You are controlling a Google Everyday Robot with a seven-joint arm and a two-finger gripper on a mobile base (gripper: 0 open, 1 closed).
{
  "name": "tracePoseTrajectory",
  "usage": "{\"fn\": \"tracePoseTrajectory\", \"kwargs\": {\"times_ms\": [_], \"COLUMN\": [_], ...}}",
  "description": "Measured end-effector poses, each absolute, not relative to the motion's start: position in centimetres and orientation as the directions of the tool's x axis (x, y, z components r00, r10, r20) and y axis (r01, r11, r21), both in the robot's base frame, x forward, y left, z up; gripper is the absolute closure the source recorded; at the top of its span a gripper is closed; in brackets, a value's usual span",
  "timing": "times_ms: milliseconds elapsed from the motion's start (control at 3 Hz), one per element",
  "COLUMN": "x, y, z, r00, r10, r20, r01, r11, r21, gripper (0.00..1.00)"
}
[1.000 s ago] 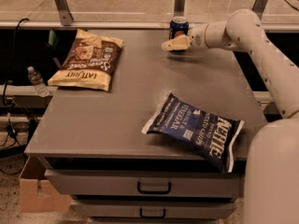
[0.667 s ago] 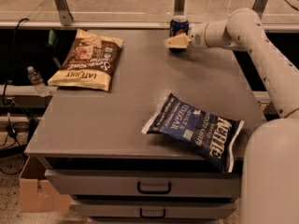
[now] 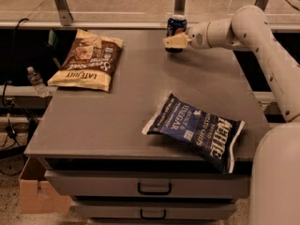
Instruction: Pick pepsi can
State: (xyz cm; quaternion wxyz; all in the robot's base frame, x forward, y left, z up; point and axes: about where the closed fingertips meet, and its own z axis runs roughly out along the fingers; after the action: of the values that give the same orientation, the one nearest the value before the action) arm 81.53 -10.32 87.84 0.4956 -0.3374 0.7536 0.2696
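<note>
The pepsi can (image 3: 176,26) is a small dark blue can with a silver top and a round logo. It stands upright at the far edge of the grey table (image 3: 126,111), right of the middle. My gripper (image 3: 174,41) reaches in from the right on a white arm. Its cream fingers are at the can's lower front and hide part of the can. Whether the fingers touch the can does not show.
A brown chip bag (image 3: 89,60) lies at the far left of the table. A dark blue chip bag (image 3: 194,128) lies near the front right edge. Two drawers sit under the table. A plastic bottle (image 3: 35,78) and a cardboard box (image 3: 35,191) are to the left.
The gripper has moved slightly toward the can and still covers part of it. The can has moved slightly left; both bags have not moved.
</note>
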Motion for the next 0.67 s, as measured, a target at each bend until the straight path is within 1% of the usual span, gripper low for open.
{"fn": "tracePoseTrajectory", "kwargs": {"times_ms": [333,667], "x": [78.6,74.2], "y": [-9.1,-7.9], "z": [90.6,93.4], "r00": [-0.222,-0.158], "r10": [-0.252,-0.281], "r20": [-0.942,-0.947], "r01": [-0.848,-0.926], "r11": [0.527,0.374], "r21": [0.059,0.044], "gripper": [1.00,1.00]}}
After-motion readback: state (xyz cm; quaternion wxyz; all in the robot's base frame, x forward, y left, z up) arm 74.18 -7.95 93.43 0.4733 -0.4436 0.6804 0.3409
